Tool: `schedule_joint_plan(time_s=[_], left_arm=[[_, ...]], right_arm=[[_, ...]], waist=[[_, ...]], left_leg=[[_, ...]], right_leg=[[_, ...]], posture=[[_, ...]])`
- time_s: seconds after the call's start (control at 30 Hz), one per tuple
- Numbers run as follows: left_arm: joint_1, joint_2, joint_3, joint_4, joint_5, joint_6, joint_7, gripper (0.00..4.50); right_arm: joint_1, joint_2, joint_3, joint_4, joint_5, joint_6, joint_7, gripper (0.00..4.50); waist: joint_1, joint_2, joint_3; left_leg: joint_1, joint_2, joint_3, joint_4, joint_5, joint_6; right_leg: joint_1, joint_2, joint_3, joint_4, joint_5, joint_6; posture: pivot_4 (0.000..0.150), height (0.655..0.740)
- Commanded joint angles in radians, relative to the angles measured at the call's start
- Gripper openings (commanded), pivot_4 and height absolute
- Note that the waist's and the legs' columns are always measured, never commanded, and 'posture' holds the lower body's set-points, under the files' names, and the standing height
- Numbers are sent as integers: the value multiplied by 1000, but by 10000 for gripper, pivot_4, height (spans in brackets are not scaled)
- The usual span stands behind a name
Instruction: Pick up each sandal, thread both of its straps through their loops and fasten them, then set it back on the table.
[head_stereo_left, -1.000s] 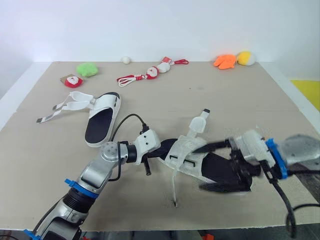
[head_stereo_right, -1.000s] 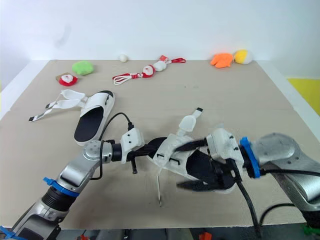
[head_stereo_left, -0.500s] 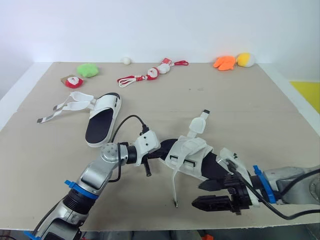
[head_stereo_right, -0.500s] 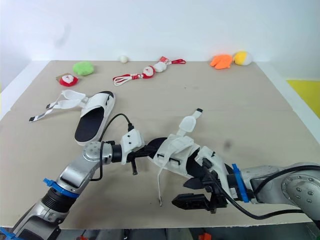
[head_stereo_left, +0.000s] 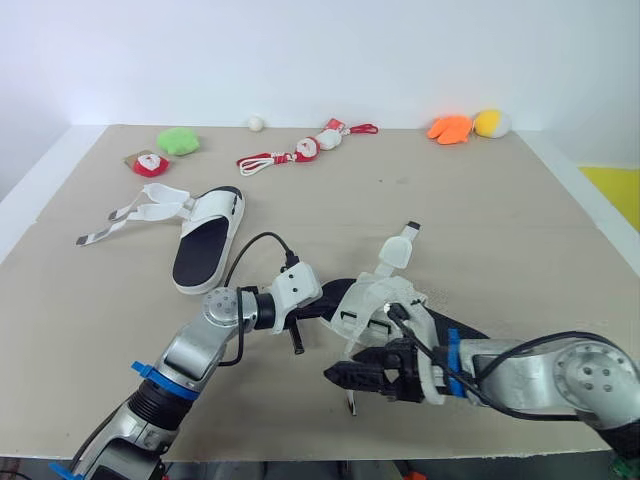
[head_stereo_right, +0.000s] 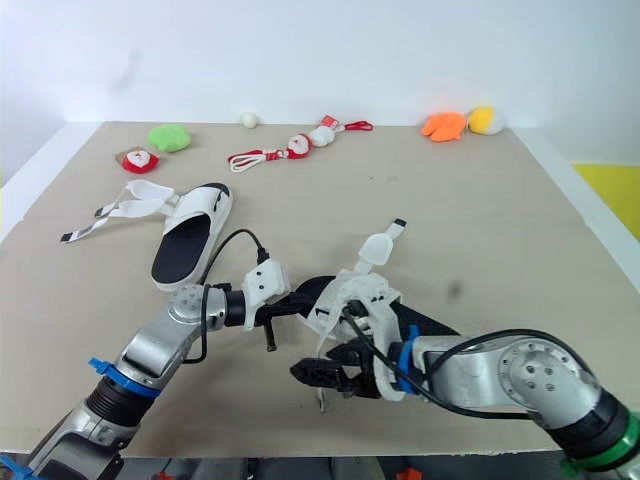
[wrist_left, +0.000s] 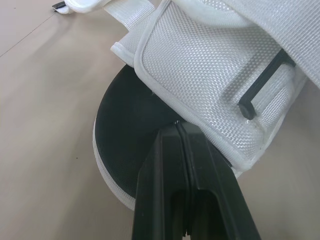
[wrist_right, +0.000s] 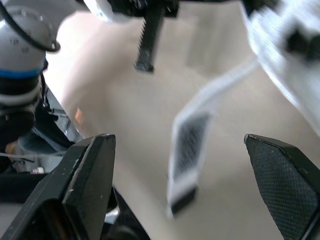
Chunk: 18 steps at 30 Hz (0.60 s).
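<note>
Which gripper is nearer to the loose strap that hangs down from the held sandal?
Right. The right gripper is open, just beside the loose strap near its lower end. The left gripper is shut on the sandal at the edge of its white upper, farther away.

My left arm (head_stereo_left: 188, 352) and right arm (head_stereo_left: 588, 372): silver-grey metal, blue bands, white wrist housings. Black cable (head_stereo_left: 258, 233) loops off left. On left gripper (wrist_left: 181, 128) and right gripper (wrist_right: 177, 139): black fingers, dimpled pads (wrist_right: 286, 181).
</note>
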<state>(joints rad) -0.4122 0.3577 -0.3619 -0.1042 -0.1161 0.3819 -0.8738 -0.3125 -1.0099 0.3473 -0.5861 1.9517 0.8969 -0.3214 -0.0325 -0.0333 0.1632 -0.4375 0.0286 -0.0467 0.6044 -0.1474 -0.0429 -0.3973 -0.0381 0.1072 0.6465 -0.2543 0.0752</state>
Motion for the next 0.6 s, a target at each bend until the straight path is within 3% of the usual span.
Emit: schedule_joint_plan(time_s=[0.03, 0.13, 0.27, 0.43, 0.47, 0.6], left_arm=[[42, 4, -71, 35, 23, 46, -16, 0], [45, 3, -71, 30, 23, 51, -13, 0], [47, 4, -69, 28, 23, 53, -12, 0], [44, 4, -66, 30, 22, 53, -11, 0], [43, 4, -66, 30, 23, 53, -11, 0], [40, 3, -65, 39, 24, 46, -12, 0]], right_arm=[[-22, 18, 0, 3, 21, -16, -72, 44322], [-28, 31, 6, 16, 21, -4, -95, 44322], [-35, 28, -3, 39, 21, 20, -102, 28539], [-36, 6, -24, 55, 21, 52, -70, 3919], [-35, 0, -27, 56, 21, 57, -62, 628], [-37, -30, -71, 65, 21, 83, 45, 628]], waist=[[0, -1, -1], [0, 0, -1], [0, 1, -2], [0, 1, -3], [0, 1, -4], [0, 1, -4]], left_leg=[[0, 0, 0, 0, 0, 0], [0, 0, 0, 0, 0, 0], [0, 0, 0, 0, 0, 0], [0, 0, 0, 0, 0, 0], [0, 0, 0, 0, 0, 0], [0, 0, 0, 0, 0, 0]], right_leg=[[0, 0, 0, 0, 0, 0], [0, 0, 0, 0, 0, 0], [0, 0, 0, 0, 0, -1], [0, 0, 0, 0, 0, -1], [0, 0, 0, 0, 0, -1], [0, 0, 0, 0, 0, -1]], posture=[[1500, 7400], [1500, 7400], [1500, 7400], [1500, 7400], [1500, 7400], [1500, 7400]])
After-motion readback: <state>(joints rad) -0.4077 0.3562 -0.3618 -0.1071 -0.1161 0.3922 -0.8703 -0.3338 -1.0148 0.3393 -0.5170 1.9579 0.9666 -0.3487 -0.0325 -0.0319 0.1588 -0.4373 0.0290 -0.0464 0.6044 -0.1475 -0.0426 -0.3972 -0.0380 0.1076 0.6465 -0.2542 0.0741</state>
